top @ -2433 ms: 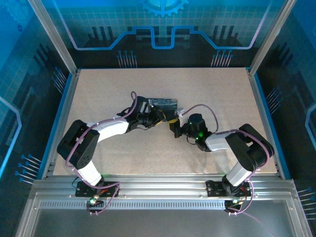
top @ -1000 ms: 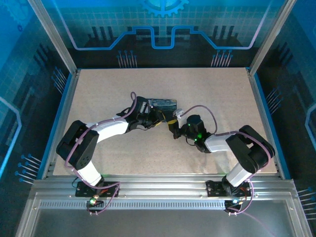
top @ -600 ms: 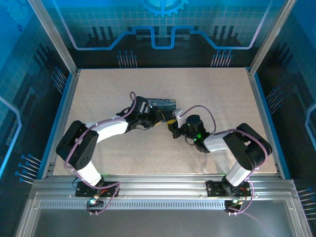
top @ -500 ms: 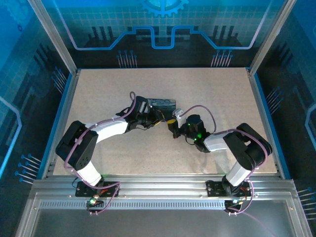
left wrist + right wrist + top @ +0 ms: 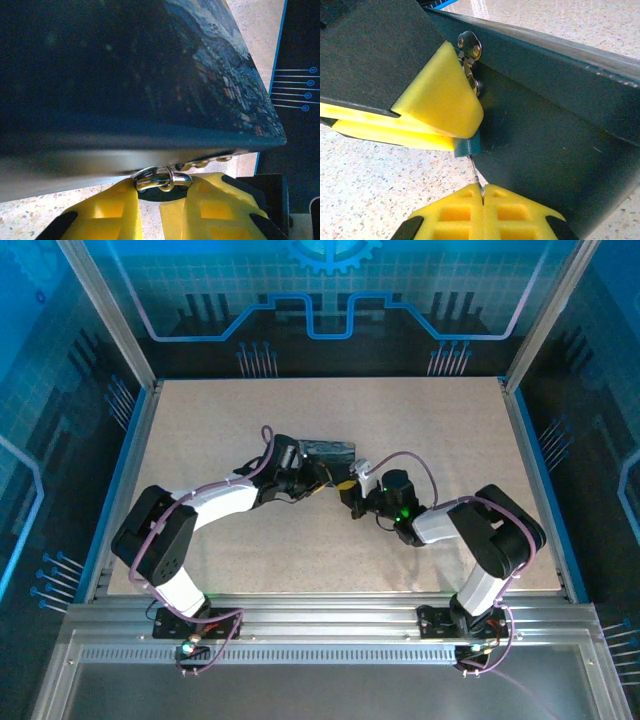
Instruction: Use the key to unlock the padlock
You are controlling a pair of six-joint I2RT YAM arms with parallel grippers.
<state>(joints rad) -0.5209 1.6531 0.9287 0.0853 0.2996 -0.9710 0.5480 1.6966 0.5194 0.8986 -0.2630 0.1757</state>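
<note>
Right fingers (image 5: 449,214) still beside tin (image 5: 545,130).

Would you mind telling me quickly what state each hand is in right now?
Left hand: closed, holding the padlock.
Right hand: closed, holding the key.
</note>
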